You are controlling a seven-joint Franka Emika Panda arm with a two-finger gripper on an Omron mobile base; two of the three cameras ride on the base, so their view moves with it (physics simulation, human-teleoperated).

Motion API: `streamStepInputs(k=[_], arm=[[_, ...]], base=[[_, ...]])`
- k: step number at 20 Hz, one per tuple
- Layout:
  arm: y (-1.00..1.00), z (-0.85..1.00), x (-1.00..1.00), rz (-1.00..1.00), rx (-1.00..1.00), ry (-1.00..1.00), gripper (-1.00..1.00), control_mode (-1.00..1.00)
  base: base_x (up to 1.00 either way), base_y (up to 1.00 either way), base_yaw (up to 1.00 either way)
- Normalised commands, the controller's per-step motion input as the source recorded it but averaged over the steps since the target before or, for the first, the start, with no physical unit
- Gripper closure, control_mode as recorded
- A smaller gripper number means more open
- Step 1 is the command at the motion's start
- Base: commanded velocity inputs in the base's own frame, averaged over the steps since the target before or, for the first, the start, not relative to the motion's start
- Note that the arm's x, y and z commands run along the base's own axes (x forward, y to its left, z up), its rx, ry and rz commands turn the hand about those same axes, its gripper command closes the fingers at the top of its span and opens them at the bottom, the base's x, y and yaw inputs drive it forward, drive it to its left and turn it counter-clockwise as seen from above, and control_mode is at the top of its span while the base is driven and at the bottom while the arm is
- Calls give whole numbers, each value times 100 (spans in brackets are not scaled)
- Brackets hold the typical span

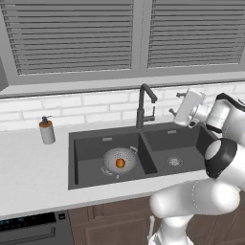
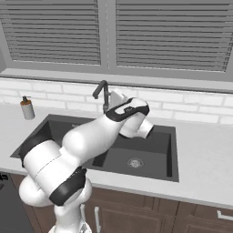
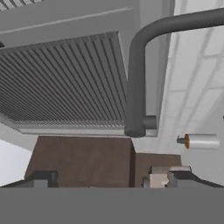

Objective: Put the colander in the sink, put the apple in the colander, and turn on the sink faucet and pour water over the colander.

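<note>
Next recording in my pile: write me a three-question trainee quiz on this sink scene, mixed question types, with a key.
1. True or false: the apple lies inside the colander.
2. Which basin of the sink holds the colander in the left base view? A) left B) right C) neither
3. Fill in: the tool hangs with its jaws ____ beside the sink faucet, to the right of it in the left base view.

Key: 1 true. 2 A. 3 open; it holds nothing. No water shows at the spout.
</note>
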Motion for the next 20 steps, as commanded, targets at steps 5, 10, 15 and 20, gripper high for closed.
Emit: streamStepInputs(k=[5,10,15,20], arm=[[21,17,1,0,-3,-22,-100,-100],[0,2,19,0,-6,-4,-100,-100],[0,0,32,0,-10,1,-100,-100],[0,-12,45,0,-5,4,-100,-100]], base=[[0,0,0],[0,0,0],[0,0,0],[0,0,0]])
